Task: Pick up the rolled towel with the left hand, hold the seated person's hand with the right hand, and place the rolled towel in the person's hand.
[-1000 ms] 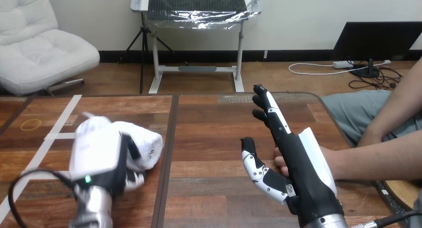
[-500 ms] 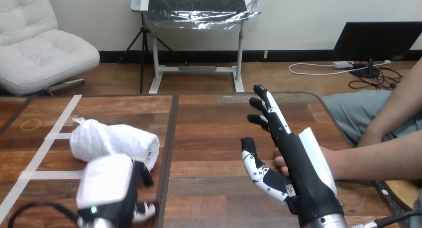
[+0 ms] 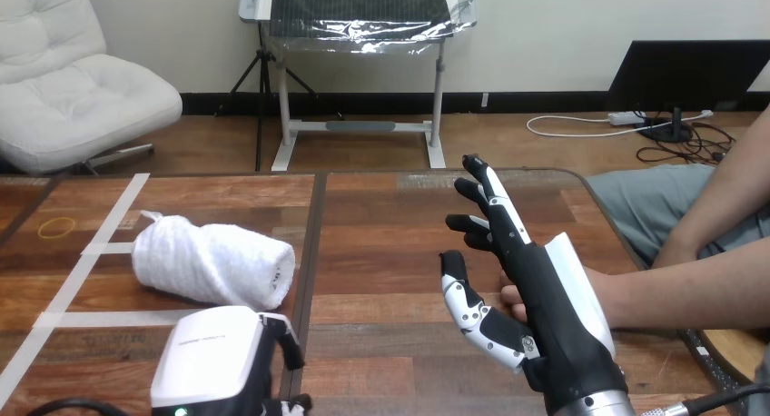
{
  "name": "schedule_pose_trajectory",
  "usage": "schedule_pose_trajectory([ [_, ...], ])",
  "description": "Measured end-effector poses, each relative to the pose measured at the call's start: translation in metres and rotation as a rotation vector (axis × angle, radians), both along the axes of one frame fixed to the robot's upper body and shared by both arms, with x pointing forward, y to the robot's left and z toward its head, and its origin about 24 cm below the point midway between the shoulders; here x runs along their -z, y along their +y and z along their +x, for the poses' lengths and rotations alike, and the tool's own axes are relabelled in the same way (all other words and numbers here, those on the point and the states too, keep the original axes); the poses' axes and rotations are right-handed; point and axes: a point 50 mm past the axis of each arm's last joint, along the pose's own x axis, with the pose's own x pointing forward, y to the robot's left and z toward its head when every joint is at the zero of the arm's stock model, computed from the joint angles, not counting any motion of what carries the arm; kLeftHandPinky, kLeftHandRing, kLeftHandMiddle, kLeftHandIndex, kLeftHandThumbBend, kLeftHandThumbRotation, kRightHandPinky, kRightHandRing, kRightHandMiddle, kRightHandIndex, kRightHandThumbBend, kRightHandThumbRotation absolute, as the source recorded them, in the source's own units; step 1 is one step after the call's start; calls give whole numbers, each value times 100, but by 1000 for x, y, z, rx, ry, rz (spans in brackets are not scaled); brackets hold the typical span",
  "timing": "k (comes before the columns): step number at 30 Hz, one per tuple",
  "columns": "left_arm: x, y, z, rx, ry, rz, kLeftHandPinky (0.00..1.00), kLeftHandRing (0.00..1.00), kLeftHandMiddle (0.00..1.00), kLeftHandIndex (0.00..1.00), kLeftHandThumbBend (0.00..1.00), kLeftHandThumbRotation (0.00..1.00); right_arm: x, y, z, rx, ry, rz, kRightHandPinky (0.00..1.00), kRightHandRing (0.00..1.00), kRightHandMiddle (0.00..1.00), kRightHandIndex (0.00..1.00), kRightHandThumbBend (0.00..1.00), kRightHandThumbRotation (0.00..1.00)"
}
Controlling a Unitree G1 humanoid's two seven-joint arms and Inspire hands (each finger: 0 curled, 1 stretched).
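Observation:
The rolled white towel point(image 3: 213, 266) lies on its side on the left half of the wooden table point(image 3: 390, 225). My left hand point(image 3: 216, 366) sits at the bottom edge, just in front of the towel and apart from it, its white back facing up. My right hand point(image 3: 545, 298) stands on edge at the right, open, fingers straight and slightly fanned, thumb out to the left. The person's hand point(image 3: 511, 296) rests on the table right against my right hand's palm side, mostly hidden by it; no finger of mine curls round it.
The person's forearm point(image 3: 690, 293) reaches in from the right edge. White tape lines point(image 3: 91, 250) and a yellow rubber band point(image 3: 56, 226) mark the table's far left. A dark seam point(image 3: 307, 252) splits the table beside the towel.
My left hand has drawn back from on top of the towel toward the bottom edge, leaving the towel lying bare. My right hand's fingers have fanned apart a little.

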Motion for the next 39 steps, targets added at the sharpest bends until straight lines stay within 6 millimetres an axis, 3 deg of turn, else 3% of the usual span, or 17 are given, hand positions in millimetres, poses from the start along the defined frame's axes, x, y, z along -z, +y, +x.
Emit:
schedule_pose_trajectory([
  [13,-28,-10,-3,96,-114,-55,23,32,41,50,59,14,-4,1,3,-12,-26,0,84,85,95,100,0,0],
  [19,-36,-10,-2,153,-150,-92,29,38,48,58,59,18,-6,2,4,-16,-38,0,84,86,95,100,0,0],
  [25,-40,-6,-2,243,-154,-68,50,57,66,73,59,26,-6,2,4,-17,-39,0,84,86,95,100,0,0],
  [30,-44,2,0,320,-158,-2,79,77,81,84,59,29,-6,2,4,-17,-37,1,84,87,95,100,0,0],
  [34,-47,9,3,365,-170,52,91,86,88,90,60,31,-5,2,4,-18,-35,1,84,87,95,100,0,0],
  [39,-54,19,9,392,-186,114,98,95,95,96,61,32,-4,2,4,-18,-31,0,84,87,95,100,0,0],
])
